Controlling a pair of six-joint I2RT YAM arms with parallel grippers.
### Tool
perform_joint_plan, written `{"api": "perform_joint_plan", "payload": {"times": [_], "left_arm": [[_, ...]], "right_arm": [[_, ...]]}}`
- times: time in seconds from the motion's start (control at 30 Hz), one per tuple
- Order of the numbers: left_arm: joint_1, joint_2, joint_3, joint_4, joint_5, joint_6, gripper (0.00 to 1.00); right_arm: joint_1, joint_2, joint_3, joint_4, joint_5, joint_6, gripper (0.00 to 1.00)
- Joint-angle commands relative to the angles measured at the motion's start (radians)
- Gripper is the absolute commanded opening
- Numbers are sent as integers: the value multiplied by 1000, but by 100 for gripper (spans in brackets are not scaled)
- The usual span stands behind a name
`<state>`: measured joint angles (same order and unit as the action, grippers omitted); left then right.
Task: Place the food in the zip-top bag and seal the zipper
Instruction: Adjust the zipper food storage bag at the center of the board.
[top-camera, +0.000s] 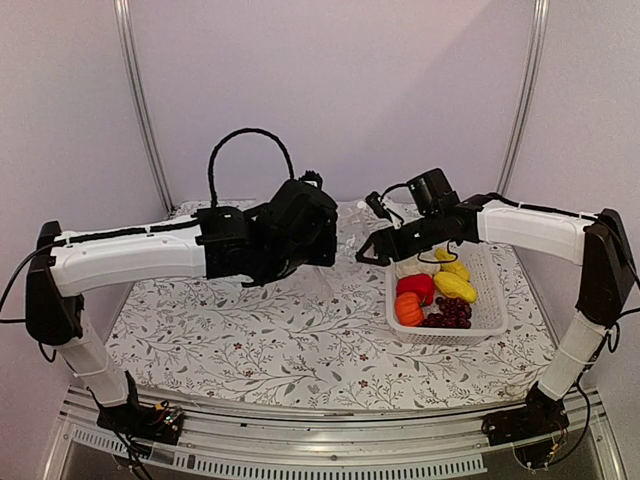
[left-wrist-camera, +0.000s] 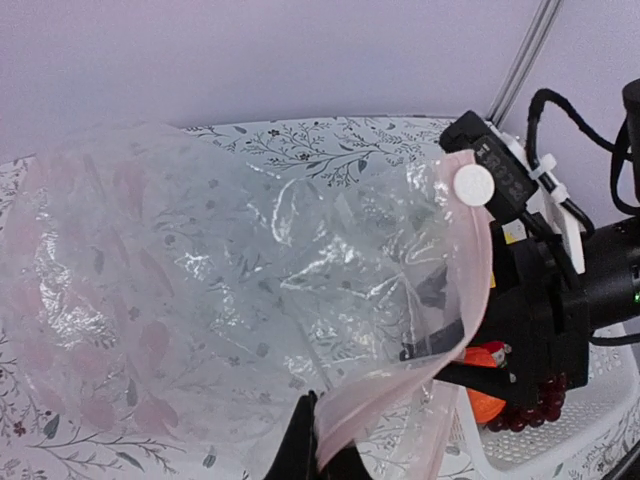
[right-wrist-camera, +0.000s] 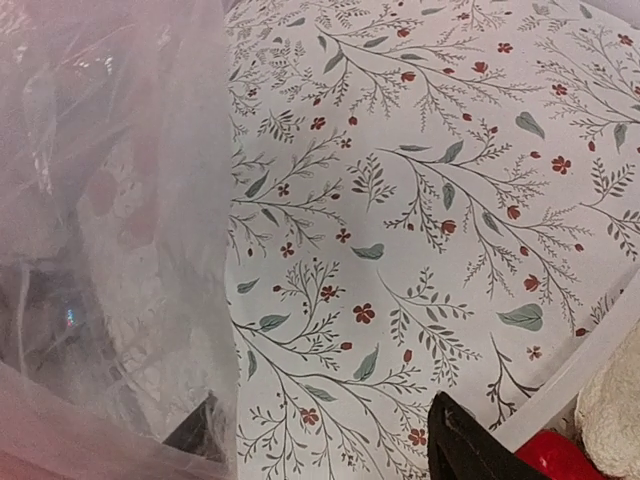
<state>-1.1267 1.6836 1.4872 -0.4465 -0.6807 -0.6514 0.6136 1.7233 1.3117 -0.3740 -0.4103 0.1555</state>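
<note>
While left fingers (left-wrist-camera: 300, 445) pinch the zipper (left-wrist-camera: 390, 390) of the zip-top bag (left-wrist-camera: 200, 260), right fingers (right-wrist-camera: 470, 450) stand spread.

Zip-top bag (left-wrist-camera: 200, 250): clear, faint pink tint. Zipper (left-wrist-camera: 472, 270): pale pink, running to black left gripper (left-wrist-camera: 318, 448). Tablecloth (right-wrist-camera: 420, 200) under black right gripper (top-camera: 372, 250): white, green leaf sprigs, small red flowers. Beside right gripper, basket (top-camera: 492, 310): white mesh. Inside: orange pumpkin (top-camera: 408, 308), red pepper (top-camera: 415, 286), yellow pieces (top-camera: 455, 285), dark red grapes (top-camera: 450, 312), white cauliflower (top-camera: 410, 266).
</note>
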Motion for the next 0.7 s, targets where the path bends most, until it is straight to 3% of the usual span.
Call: {"api": "perform_joint_plan", "payload": {"times": [0.0, 0.2, 0.5, 0.67], "left_arm": [[28, -13, -20, -85, 53, -24, 0], [42, -23, -68, -160, 44, -32, 0], [50, -33, -98, -164, 76, -17, 0], [54, -30, -94, -149, 87, -14, 0]], "right_arm": [[-7, -92, 39, -125, -238, -238, 71], [-62, -265, -28, -323, -250, -481, 80], [-151, -319, -212, -393, -73, -798, 66], [-151, -284, -237, -379, -52, -915, 69]]}}
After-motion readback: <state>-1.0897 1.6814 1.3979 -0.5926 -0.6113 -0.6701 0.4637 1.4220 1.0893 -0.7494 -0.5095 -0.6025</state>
